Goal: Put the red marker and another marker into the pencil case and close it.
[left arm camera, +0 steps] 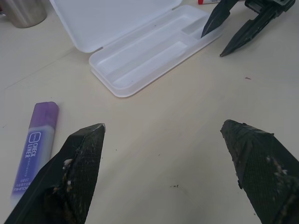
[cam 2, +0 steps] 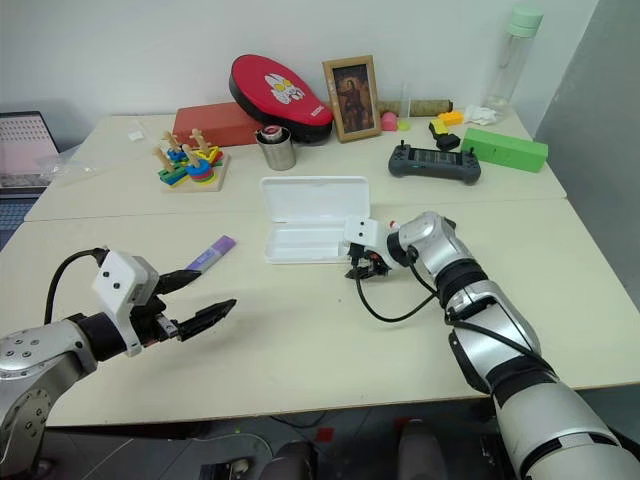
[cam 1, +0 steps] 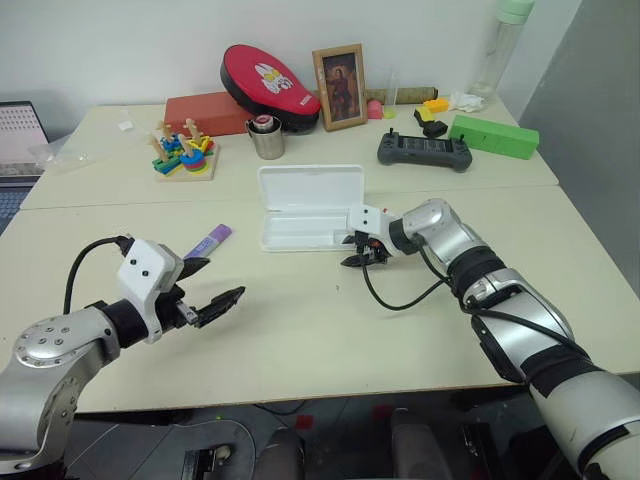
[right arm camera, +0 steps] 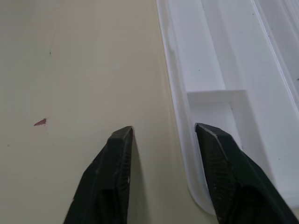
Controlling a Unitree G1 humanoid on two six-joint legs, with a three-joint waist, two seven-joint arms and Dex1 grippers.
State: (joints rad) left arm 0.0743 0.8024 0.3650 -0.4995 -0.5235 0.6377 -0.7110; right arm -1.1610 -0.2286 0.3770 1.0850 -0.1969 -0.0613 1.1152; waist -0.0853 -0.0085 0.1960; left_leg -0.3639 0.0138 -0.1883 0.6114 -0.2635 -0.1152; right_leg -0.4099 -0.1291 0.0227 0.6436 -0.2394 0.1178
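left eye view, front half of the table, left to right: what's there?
left gripper, open → purple marker → open white pencil case → right gripper, fingers straddling the case's near right rim.

A flat white plastic pencil case lies open mid-table, lid back, tray empty. A chunky lilac marker lies flat, well to its left.

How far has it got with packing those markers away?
Done: the pencil case lies open, tray empty. In hand: nothing yet; the right tool straddles the case's rim, the open left tool hovers by the purple marker on the table. Left: both markers in, lid closed.
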